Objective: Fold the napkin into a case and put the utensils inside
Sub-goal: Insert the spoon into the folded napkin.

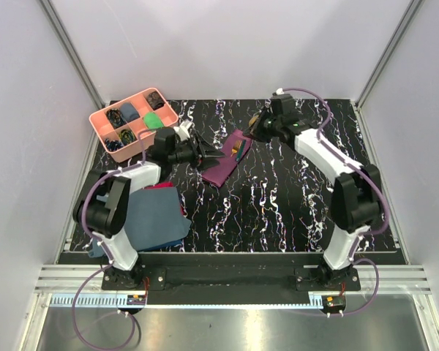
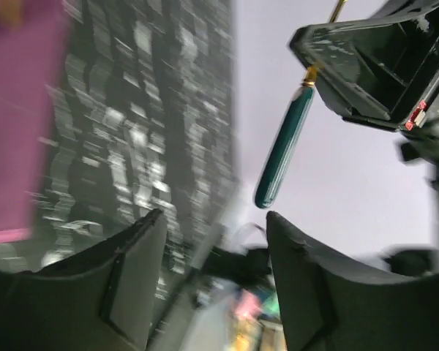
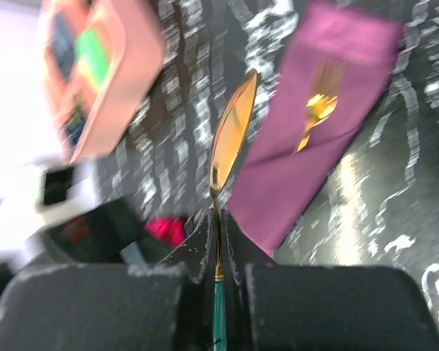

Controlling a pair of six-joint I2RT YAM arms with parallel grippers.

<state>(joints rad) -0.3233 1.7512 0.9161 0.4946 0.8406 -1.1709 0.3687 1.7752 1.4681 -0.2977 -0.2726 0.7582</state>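
At the back left corner of the worktop [image 1: 278, 212] stands a pink tray [image 1: 102, 124], its compartments filled with small dark, blue and green items. Nearer the front left corner a slate-blue cloth [image 1: 155, 218] lies flat beside the left arm. A small red cloth [image 1: 161, 187] shows at its back edge, touching it.

The left gripper [image 2: 216, 216] hangs over the worktop to the right of the tray. Its fingers [image 2: 135, 270] are spread wide with nothing between them, and they point toward the case.

The case [image 1: 221, 172], the plum-purple napkin folded into a narrow oblong, lies flat in the back half of the worktop about midway between the left and right edges. It is slanted, its far end toward the back right, and it sits between the two grippers. A golden fork [image 3: 316, 110] rests at that far end, tines on the cloth. The pictures do not show whether its handle is tucked under a layer.

To the right, above the far end of the case, the right gripper [image 3: 218, 219] is closed tight on a spoon [image 3: 231, 131]. It pinches the neck where gold meets the dark green handle. The bowl sticks out past the fingertips, turned edge-on, and the handle juts free from the other side of the fingers, clear of the worktop
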